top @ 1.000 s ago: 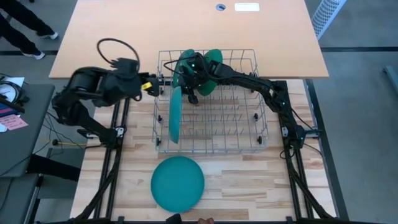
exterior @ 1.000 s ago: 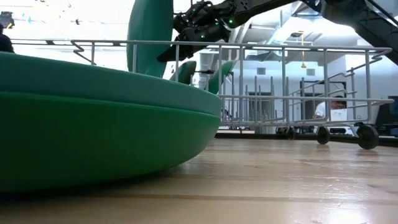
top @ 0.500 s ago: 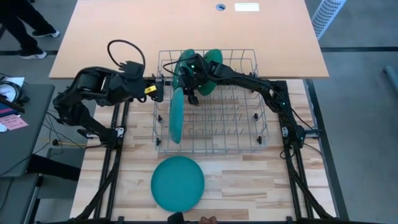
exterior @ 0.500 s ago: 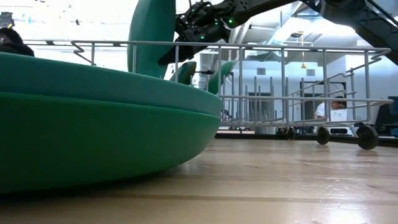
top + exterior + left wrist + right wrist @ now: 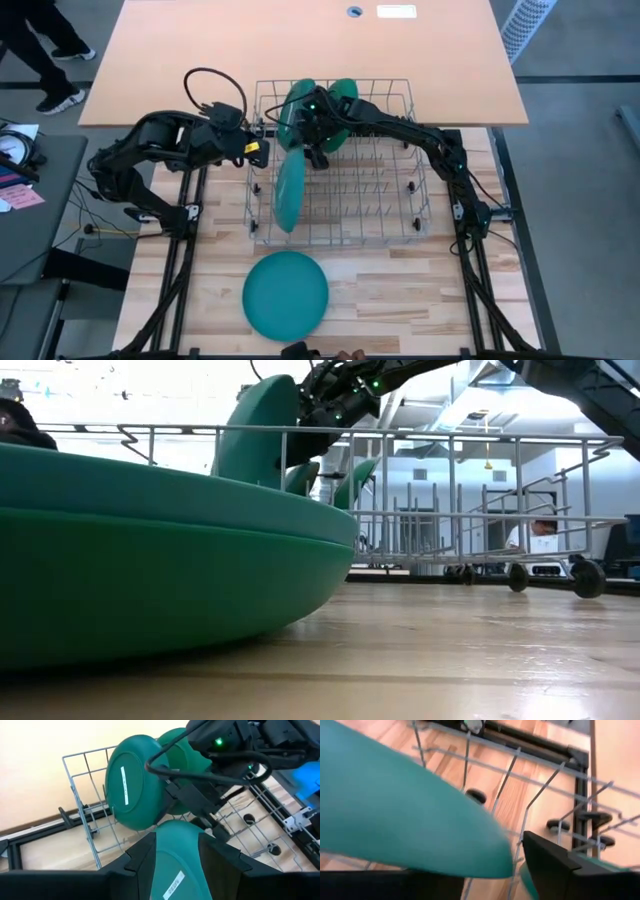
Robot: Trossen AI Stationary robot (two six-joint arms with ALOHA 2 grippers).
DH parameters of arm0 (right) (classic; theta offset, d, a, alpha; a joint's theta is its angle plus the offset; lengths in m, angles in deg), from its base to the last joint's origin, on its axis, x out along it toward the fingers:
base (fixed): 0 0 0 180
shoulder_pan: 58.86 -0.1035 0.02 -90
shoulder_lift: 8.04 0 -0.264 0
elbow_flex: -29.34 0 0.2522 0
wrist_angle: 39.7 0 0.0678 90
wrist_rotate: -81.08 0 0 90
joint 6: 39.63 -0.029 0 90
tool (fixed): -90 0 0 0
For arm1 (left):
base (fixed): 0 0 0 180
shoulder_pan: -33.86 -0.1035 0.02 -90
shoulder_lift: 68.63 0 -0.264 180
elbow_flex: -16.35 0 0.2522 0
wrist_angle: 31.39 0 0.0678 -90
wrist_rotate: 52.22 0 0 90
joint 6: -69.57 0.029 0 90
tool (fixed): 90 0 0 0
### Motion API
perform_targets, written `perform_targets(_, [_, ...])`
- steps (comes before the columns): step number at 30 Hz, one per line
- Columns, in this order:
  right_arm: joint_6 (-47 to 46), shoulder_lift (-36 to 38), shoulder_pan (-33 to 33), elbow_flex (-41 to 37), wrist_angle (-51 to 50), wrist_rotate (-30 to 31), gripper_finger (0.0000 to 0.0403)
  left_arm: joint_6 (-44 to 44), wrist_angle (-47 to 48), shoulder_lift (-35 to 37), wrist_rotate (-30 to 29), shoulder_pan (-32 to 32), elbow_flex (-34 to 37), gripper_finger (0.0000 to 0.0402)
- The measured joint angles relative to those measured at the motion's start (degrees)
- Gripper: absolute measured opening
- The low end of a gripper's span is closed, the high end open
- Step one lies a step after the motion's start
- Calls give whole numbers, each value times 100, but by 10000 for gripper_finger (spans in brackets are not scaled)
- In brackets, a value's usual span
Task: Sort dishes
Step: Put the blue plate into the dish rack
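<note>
A teal plate [image 5: 290, 190] stands tilted on edge in the left part of the wire rack [image 5: 400, 215], its lower rim among the wires. My right gripper [image 5: 313, 140] reaches over the rack, open, with the plate's upper rim [image 5: 410, 810] between its fingers. My left gripper [image 5: 258, 152] hovers open just outside the rack's left wall; its wrist view shows the teal plate [image 5: 175, 862] past its fingers. Two dark green plates [image 5: 298, 100] [image 5: 343, 95] stand upright at the rack's far end. Another teal plate [image 5: 285, 293] lies flat on the table near the front edge. My right gripper has its fingers on either side of the tilted teal plate's upper rim [image 5: 268, 400], slanting down from the table's right. A gap shows between the rim and one finger [image 5: 555, 865]. The plate hides the other finger, so I cannot tell whether it touches.
The rack's upright wire prongs [image 5: 360, 185] fill its middle and right parts. The rack stands on small wheels [image 5: 590, 578] on the wooden table. A light desk [image 5: 300, 50] lies beyond the rack. A person's legs [image 5: 40, 50] show at the far left.
The teal plate in the rack has tipped: its upper rim has dropped and leaned toward the table's right, while its lower rim stayed among the wires. My left gripper has moved right and slightly down, close to the rack's left wall.
</note>
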Motion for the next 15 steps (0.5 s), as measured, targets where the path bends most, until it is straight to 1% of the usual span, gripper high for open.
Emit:
perform_targets(3, [-13, 72, -6, 0, -329, 133, 215, 82, -2, 52, 19, -4, 2, 139])
perform_targets(6, [-32, 164, 12, -10, -553, 243, 225, 93, 4, 126, 17, -2, 2, 139])
perform_targets(12, [-42, 374, 66, -7, -704, 496, 228, 194, 18, 208, 15, -2, 2, 139])
perform_targets(15, [-27, 449, 86, -9, -1022, 669, 228, 226, 18, 248, 17, -2, 2, 139])
